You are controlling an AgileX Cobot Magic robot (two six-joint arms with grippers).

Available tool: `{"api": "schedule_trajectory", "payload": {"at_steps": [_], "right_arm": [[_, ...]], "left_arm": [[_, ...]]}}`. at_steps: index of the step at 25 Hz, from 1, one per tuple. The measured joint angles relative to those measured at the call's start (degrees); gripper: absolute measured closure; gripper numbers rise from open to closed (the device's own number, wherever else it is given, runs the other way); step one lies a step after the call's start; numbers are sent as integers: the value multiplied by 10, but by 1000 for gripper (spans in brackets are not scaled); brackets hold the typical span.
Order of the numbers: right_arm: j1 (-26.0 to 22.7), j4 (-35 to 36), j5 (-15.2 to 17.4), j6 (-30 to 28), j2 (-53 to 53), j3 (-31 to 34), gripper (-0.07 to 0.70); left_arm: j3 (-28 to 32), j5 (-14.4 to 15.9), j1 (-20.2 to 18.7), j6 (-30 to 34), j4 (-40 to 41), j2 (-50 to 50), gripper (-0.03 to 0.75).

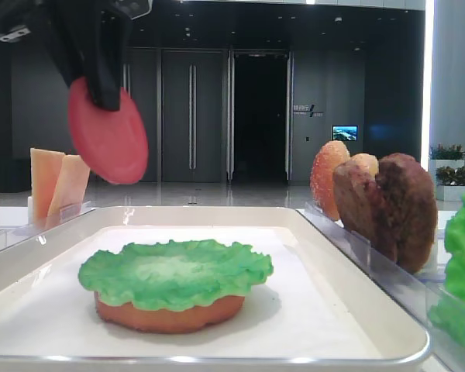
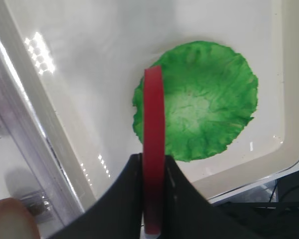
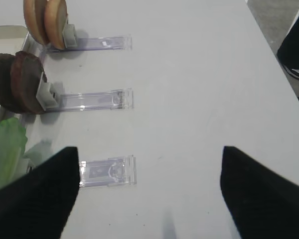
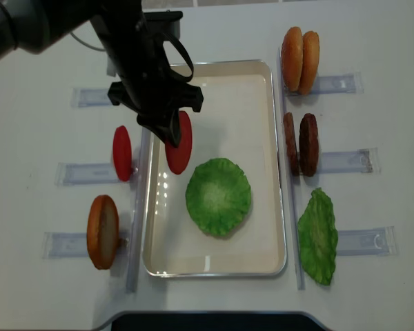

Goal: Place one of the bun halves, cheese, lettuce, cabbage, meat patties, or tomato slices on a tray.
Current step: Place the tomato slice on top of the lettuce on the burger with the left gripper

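One flat, round, smooth red tomato slice (image 4: 179, 152) pinched on its edge in the closed left pincer (image 4: 171, 131), hanging in the air over the left side of the white tray (image 4: 214, 267), beside the ruffled green lettuce (image 4: 219, 196) on a bun half (image 1: 169, 313).

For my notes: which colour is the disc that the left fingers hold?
Red: the tomato slice, clearest in the low exterior high view.

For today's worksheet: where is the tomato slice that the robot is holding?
In the overhead view, the tomato slice hangs edge-up in the left end effector, above the tray's left side, just left of the lettuce.
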Motion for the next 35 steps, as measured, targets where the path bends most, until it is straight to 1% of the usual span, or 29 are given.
{"api": "schedule_trajectory", "payload": {"at_steps": [4, 8, 14, 17, 24, 35], "right_arm": [[0, 0, 0, 0, 0, 0, 55], [0, 0, 0, 0, 0, 0, 55], [0, 0, 0, 0, 0, 0, 55], [0, 0, 0, 0, 0, 0, 55], [0, 0, 0, 0, 0, 0, 55], [0, 0, 0, 0, 0, 0, 55]], "left_arm": [[9, -27, -20, -1, -18, -1, 667], [49, -71, -26, -6, -27, -18, 667], [85, -107, -30, -8, -39, -38, 667], [92, -116, -33, -7, -55, -41, 667], [94, -131, -34, 27, -112, -41, 667], [94, -139, -34, 65, -140, -28, 667]]}}
